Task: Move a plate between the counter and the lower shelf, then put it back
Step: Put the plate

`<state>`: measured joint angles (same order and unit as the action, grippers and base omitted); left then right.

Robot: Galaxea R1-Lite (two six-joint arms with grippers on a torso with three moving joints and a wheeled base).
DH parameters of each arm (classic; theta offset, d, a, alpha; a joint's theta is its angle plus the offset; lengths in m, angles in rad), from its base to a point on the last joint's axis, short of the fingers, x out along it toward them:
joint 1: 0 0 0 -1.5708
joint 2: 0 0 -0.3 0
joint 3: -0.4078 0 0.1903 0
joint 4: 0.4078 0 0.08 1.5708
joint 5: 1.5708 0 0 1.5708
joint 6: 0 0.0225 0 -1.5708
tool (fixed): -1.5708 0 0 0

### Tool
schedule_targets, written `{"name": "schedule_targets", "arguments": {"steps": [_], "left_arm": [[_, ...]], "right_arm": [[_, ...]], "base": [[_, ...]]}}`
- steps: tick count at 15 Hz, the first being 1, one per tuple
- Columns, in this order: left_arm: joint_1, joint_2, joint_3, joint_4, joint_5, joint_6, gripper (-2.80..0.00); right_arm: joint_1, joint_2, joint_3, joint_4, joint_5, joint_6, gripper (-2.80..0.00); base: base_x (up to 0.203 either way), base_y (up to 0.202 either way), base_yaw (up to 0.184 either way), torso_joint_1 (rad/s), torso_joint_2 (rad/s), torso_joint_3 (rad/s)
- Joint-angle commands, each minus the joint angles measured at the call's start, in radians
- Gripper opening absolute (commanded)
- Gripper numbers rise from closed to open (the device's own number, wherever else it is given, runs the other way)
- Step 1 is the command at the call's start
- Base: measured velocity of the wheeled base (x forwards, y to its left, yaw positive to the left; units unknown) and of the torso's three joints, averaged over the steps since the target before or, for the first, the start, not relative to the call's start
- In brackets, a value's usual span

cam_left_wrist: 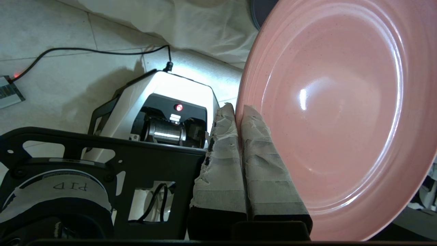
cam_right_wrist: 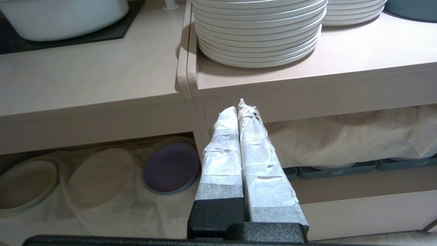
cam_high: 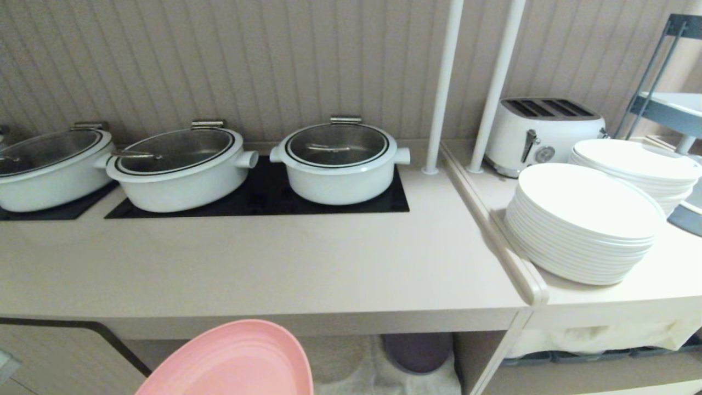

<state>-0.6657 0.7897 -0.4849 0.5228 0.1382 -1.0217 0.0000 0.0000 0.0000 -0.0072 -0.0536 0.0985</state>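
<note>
Left gripper [cam_left_wrist: 239, 111]: taped fingers pinched tight on the rim of the pink plate [cam_left_wrist: 334, 112], one finger on each face of the rim. Plate is held in the air, tilted. In the head view the plate [cam_high: 236, 362] shows at the bottom edge, in front of and below the front edge of the counter [cam_high: 263, 269]; it rests on nothing.

Right gripper [cam_right_wrist: 240, 111]: taped fingers pressed together, nothing between them. It hangs in front of the post dividing the counter from the side ledge [cam_right_wrist: 307, 68].

Counter top in front of the hobs is bare. 3 white pots [cam_high: 340, 162] with glass lids sit on the black hob panels [cam_high: 263, 197] at the back.

Lower shelf [cam_right_wrist: 112, 205]: white cloth over the board. A purple plate [cam_right_wrist: 170, 167] lies on it near the dividing post; a beige plate with a pale green rim [cam_right_wrist: 25, 184] lies farther along.

Side ledge: 2 stacks of white plates [cam_high: 581, 225], a white toaster [cam_high: 543, 131] behind them. Grey trays [cam_right_wrist: 338, 169] sit on the narrower shelf below the ledge.
</note>
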Motion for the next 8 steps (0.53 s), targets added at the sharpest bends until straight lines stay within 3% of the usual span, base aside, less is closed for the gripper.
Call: {"name": "schedule_targets", "arguments": {"steps": [1, 4, 8], "left_arm": [[0.000, 0.008, -0.007, 0.002, 0.003, -0.005, -2.80], [0.000, 0.027, -0.026, 0.002, 0.004, 0.001, -2.80], [0.000, 0.056, -0.029, -0.033, 0.007, 0.065, -2.80]], "right_arm": [[0.000, 0.000, 0.000, 0.000, 0.000, 0.001, -2.80], [0.000, 0.000, 0.000, 0.000, 0.000, 0.001, -2.80], [0.000, 0.000, 0.000, 0.000, -0.001, 0.001, -2.80]], "base": [[0.000, 0.000, 0.000, 0.000, 0.00, 0.000], [0.000, 0.000, 0.000, 0.000, 0.00, 0.000], [0.000, 0.000, 0.000, 0.000, 0.00, 0.000]]}}
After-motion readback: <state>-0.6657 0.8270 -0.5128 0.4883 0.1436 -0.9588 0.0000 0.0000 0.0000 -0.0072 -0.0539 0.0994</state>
